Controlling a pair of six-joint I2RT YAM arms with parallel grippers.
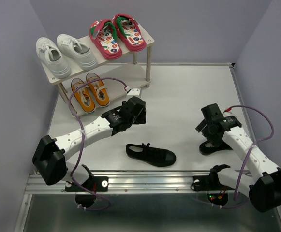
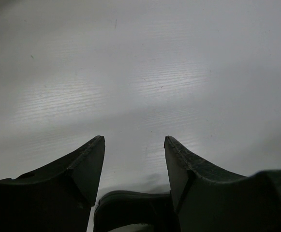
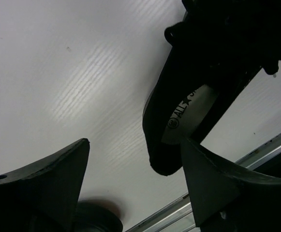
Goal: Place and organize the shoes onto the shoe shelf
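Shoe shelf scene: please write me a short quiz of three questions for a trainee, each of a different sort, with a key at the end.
1. Which pair stands on the lower tier of the shoe shelf?
2. True or false: the red flip-flops share the top tier with the white sneakers.
3. The left claw is: A open and empty; B shut and empty; C shut on a shoe.

Key: 1 the orange sneakers; 2 true; 3 A.
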